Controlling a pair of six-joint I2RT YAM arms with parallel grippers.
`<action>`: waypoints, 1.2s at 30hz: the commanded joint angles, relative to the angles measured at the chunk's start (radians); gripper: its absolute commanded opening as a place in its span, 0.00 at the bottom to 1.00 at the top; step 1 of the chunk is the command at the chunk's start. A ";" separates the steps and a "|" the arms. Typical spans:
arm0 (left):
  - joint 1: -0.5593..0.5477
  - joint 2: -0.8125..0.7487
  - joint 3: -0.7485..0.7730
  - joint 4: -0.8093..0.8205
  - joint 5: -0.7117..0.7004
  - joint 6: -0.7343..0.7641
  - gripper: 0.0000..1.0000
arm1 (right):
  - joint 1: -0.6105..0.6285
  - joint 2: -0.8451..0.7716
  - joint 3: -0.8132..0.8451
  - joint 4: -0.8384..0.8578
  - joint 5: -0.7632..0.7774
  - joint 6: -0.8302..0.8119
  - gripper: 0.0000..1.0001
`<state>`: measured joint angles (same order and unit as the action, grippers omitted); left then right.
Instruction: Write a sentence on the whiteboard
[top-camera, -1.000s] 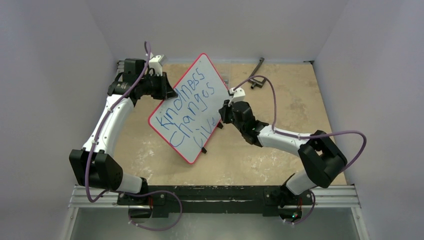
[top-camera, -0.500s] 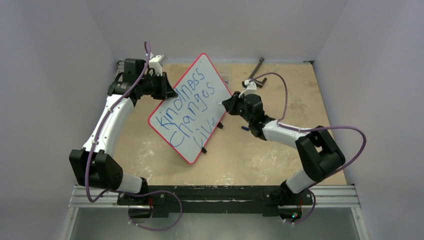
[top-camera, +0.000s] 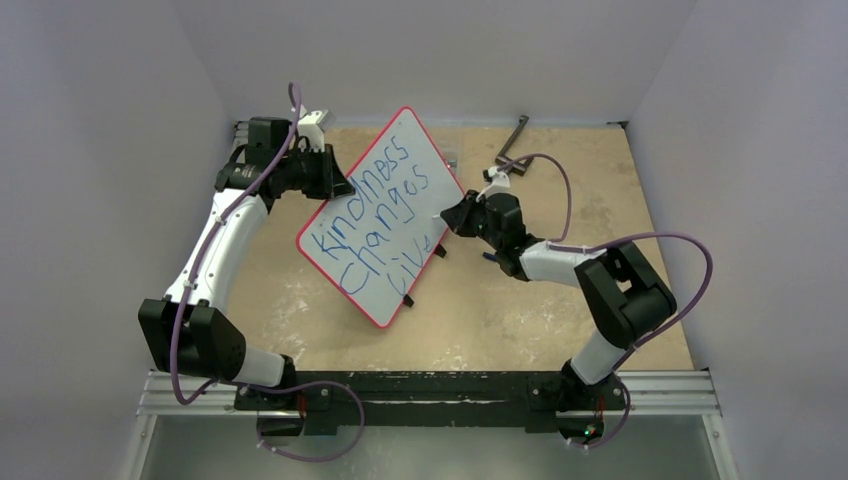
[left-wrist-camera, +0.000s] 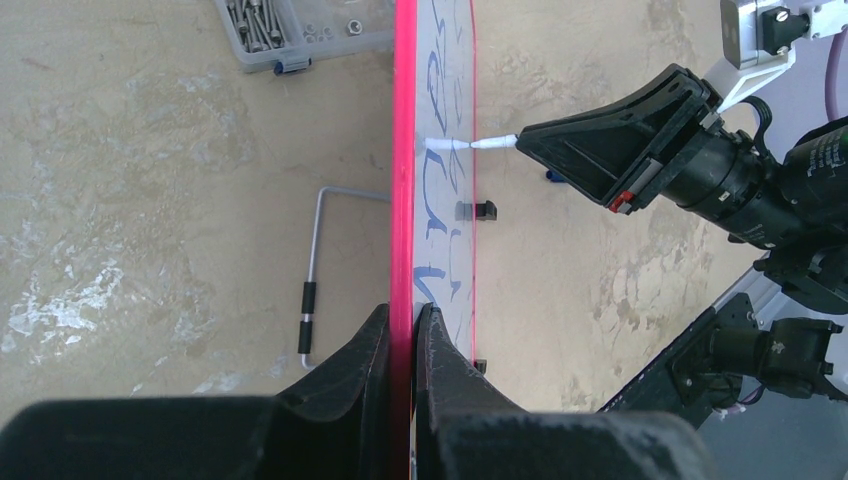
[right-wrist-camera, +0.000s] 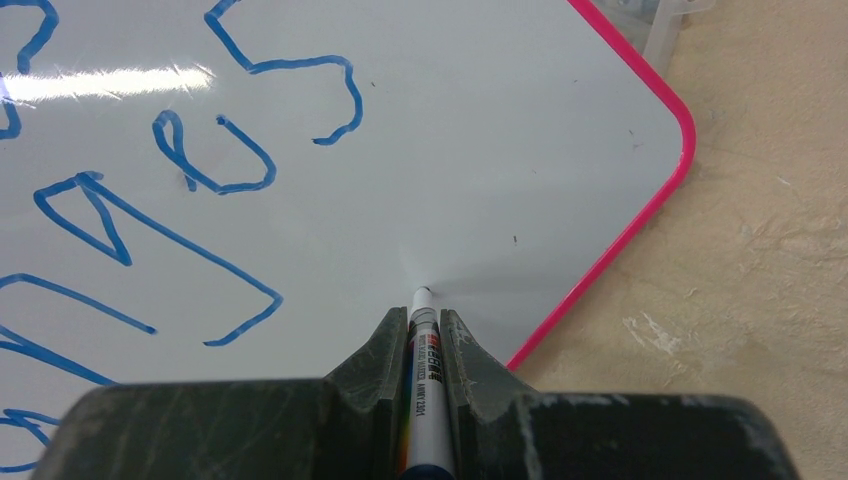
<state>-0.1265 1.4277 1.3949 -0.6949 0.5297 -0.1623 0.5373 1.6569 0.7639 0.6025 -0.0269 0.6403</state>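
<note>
Between my two arms, on the far half of the table (top-camera: 600, 300), the whiteboard (top-camera: 375, 300) sits turned like a diamond, with one corner toward the back wall and one toward my bases. My left fingers (left-wrist-camera: 402, 318) are pinched narrow on its red rim at the far-left edge, one finger on each face. From that wrist I see the board almost edge-on.

My right fingers (right-wrist-camera: 421, 320) are closed tight around a marker (right-wrist-camera: 428, 410). Its barrel runs out between them and its tip appears to meet the white surface. That tip sits on a bare patch just inside the rounded right-hand corner, near the rim and to the right of the blue strokes.

The sentence (top-camera: 385, 205) runs in three slanted blue lines: "Kindness", then "changes", then a shorter third line that reads as "live" from above.

Small black clips (left-wrist-camera: 477, 210) stick out at the board's near-right edge. On the side of the board's back face, a clear compartment box (left-wrist-camera: 290, 30) holding screws lies on the table. A bent metal key (left-wrist-camera: 312, 250) with a black sleeve lies there too, nearer my left wrist and just beside the rim
</note>
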 joint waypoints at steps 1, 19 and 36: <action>-0.001 0.002 0.003 -0.065 -0.116 0.084 0.00 | -0.002 0.009 -0.010 0.069 -0.042 0.024 0.00; -0.001 0.000 0.003 -0.067 -0.117 0.084 0.00 | -0.003 0.025 -0.088 0.112 -0.121 0.020 0.00; -0.001 0.004 0.001 -0.067 -0.118 0.086 0.00 | -0.042 0.045 -0.022 -0.010 -0.002 0.019 0.00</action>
<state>-0.1265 1.4277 1.3949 -0.6975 0.5236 -0.1661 0.5106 1.6768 0.6979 0.6353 -0.0540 0.6586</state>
